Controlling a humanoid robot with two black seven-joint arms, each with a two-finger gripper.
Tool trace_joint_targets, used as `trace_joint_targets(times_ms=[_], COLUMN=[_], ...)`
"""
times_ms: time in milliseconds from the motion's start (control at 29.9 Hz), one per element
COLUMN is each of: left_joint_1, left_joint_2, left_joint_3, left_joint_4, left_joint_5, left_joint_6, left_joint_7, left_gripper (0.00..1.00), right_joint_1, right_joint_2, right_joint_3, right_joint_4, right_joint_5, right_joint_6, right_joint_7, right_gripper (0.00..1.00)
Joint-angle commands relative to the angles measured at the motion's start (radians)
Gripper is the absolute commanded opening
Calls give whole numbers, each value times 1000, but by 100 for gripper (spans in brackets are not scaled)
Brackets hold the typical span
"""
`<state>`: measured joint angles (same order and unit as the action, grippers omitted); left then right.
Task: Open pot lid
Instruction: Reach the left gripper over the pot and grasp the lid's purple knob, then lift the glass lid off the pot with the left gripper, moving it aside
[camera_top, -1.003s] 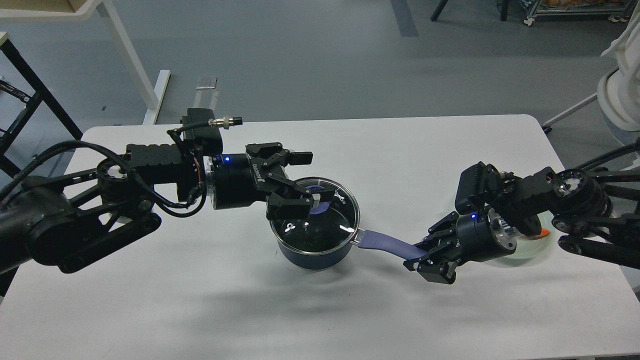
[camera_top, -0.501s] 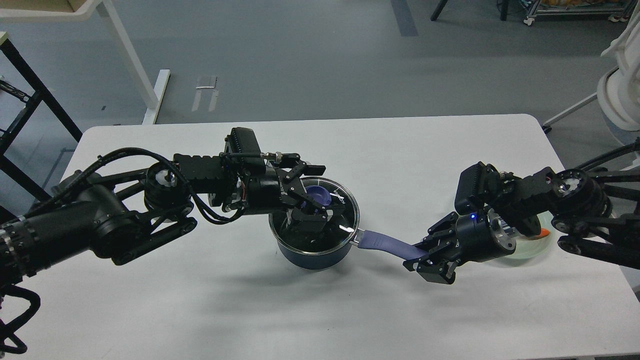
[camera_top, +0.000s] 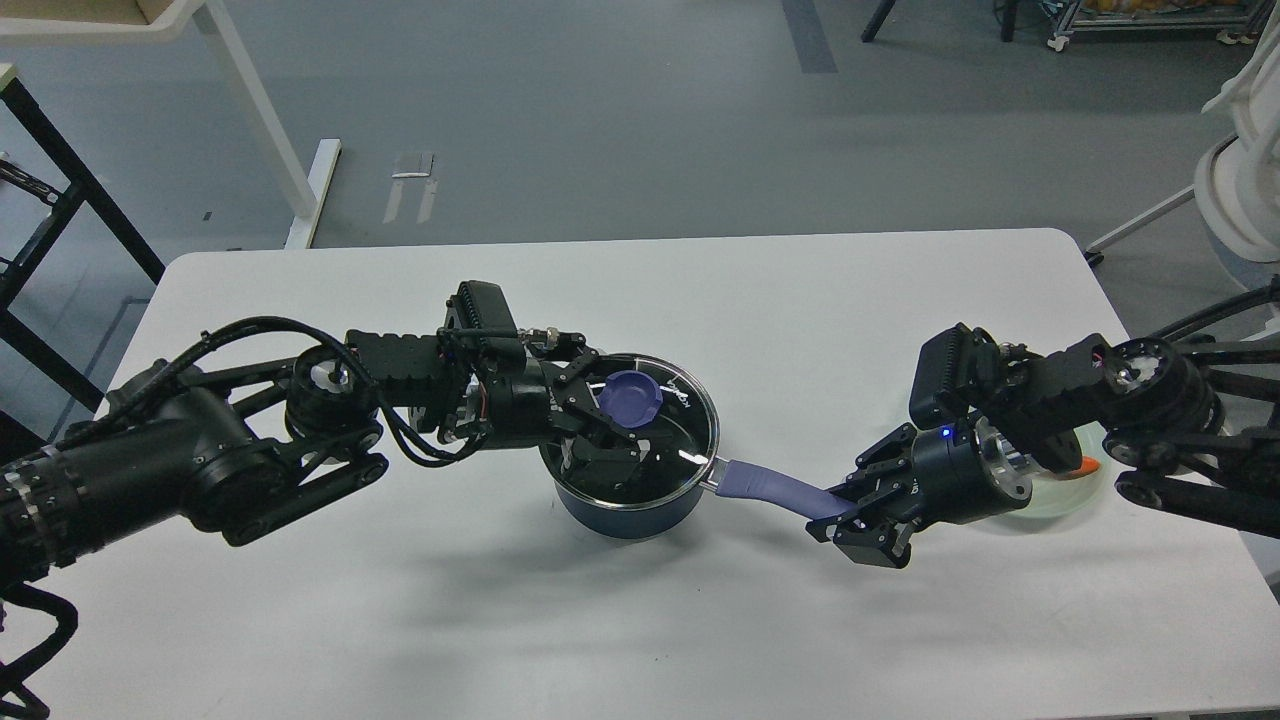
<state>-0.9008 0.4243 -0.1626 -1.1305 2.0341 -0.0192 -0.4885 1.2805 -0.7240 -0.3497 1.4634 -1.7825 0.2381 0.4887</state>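
A dark blue pot stands mid-table with its glass lid seated on it. The lid has a purple knob. My left gripper reaches in from the left over the lid, one finger on each side of the knob and low beside it. I cannot tell whether the fingers press on the knob. The pot's purple handle points right. My right gripper is shut on the end of that handle.
A pale green dish with something orange in it sits behind my right wrist, near the right edge of the white table. A white table leg and a black frame stand on the floor at far left.
My left gripper came down from above the lid around the knob, which now shows fully. The right gripper and the pot have not moved.
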Motion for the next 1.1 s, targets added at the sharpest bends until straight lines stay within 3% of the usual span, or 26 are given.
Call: trace_joint_targets(times_ms=[0, 201, 267, 468, 735, 903, 1070], left_joint_1=[0, 6, 0, -35, -56, 23, 109], left_joint_2=[4, 11, 22, 105, 367, 537, 606], left_joint_3=[0, -2, -8, -14, -2, 70, 184], left_joint_4=[0, -3, -9, -51, -84, -84, -71], left_joint_5=[-2, 0, -2, -12, -103, -103, -146], left_joint_6=[16, 27, 30, 30, 83, 177, 326], left_joint_7=[0, 0, 0, 0, 0, 0, 0], left_gripper=[59, 30, 27, 27, 29, 29, 30], right_joint_1=[-1, 0, 0, 0, 0, 0, 0], right_joint_2=[0, 0, 0, -2, -2, -2, 0], right_joint_3=[0, 0, 0, 1, 1, 1, 1], right_joint_4=[0, 2, 0, 0, 0, 0, 0], right_joint_5=[0, 0, 0, 0, 2, 2, 2], right_joint_6=[0, 0, 0, 0, 0, 0, 0], right_joint_7=[0, 0, 0, 0, 0, 0, 0], right_gripper=[32, 32, 32, 32, 32, 32, 32])
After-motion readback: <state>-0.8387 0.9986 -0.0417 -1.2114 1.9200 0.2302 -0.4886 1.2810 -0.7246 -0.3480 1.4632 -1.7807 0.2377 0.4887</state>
